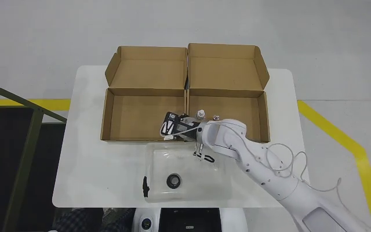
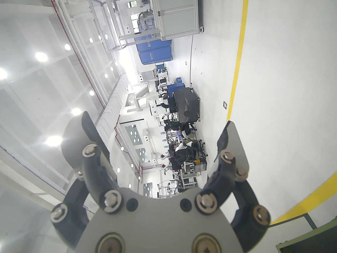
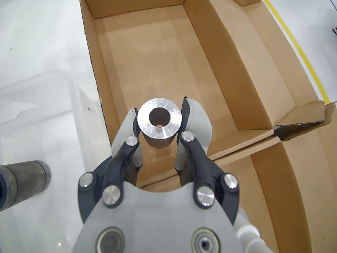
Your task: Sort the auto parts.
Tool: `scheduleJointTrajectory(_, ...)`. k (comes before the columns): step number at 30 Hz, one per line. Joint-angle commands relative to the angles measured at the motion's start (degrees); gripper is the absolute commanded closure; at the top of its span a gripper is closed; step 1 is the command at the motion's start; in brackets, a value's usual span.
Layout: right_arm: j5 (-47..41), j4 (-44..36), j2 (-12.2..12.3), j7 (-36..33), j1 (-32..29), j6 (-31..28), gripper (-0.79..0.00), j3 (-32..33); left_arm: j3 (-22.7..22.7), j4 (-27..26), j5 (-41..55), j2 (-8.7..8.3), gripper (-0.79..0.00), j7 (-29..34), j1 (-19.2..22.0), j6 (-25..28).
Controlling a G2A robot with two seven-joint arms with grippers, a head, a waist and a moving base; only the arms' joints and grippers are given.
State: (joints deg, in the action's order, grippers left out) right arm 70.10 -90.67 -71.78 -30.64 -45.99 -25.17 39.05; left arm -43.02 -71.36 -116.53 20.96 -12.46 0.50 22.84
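My right gripper (image 3: 159,107) is shut on a short silver metal bushing (image 3: 168,130) with a round bore, held end-up. It hangs over the near right corner of the left cardboard box (image 3: 158,53), whose floor is bare. From above, the right gripper (image 1: 169,124) sits over that same corner of the left box (image 1: 139,116). A dark grey cylinder (image 3: 21,183) stands upright in the clear tray beside the box. My left gripper (image 2: 158,132) stands open with nothing between its fingers, facing the hall.
The right cardboard box (image 1: 232,113) adjoins the left one, both with lids folded back. A clear tray (image 1: 156,156) in front of them holds a dark grey cylinder and a small black part (image 1: 145,187). The white table (image 1: 87,151) is bare at the left.
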Motion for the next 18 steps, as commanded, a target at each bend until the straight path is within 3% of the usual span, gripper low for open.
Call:
scheduleJointTrajectory(1,-0.1,0.8,-0.4,-0.4,0.5,0.0,0.000,-0.5,0.0,0.0,0.0,0.00,-0.785,0.0,0.0,0.0)
scheduleJointTrajectory(9,-0.2,4.2,-2.0,-1.8,2.5,0.3,0.000,-2.4,0.0,0.0,0.0,0.00,-0.785,0.0,0.0,0.0)
scheduleJointTrajectory(18,0.8,5.9,-3.0,-3.2,2.8,0.2,-0.142,-2.9,0.0,0.0,0.0,0.00,-0.785,0.0,0.0,0.0)
